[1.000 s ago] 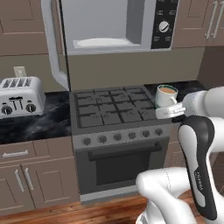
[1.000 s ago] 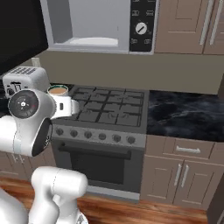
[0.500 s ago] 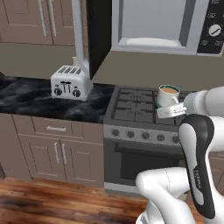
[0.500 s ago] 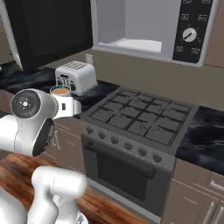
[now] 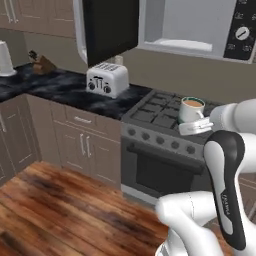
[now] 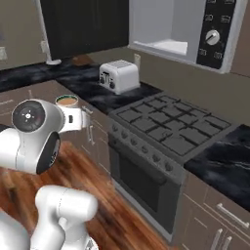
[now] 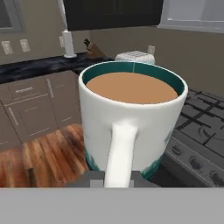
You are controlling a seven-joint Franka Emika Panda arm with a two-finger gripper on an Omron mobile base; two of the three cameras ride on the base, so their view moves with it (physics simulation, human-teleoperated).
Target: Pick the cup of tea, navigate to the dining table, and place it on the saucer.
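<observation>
Carrying the cup of tea (image 5: 191, 108) by its handle in a closed gripper (image 5: 195, 128), toaster (image 5: 106, 79) beyond; next, reaching the dining table without spilling.

**Tea cup held upright in the air**

The cup of tea (image 5: 191, 109) is a small white cup with a teal-green inner rim, filled nearly to the top with light brown liquid. It stands upright and level, off any surface, in front of the stove. In the hand view its white handle (image 7: 119, 151) faces the camera, running straight down the near wall.
</observation>
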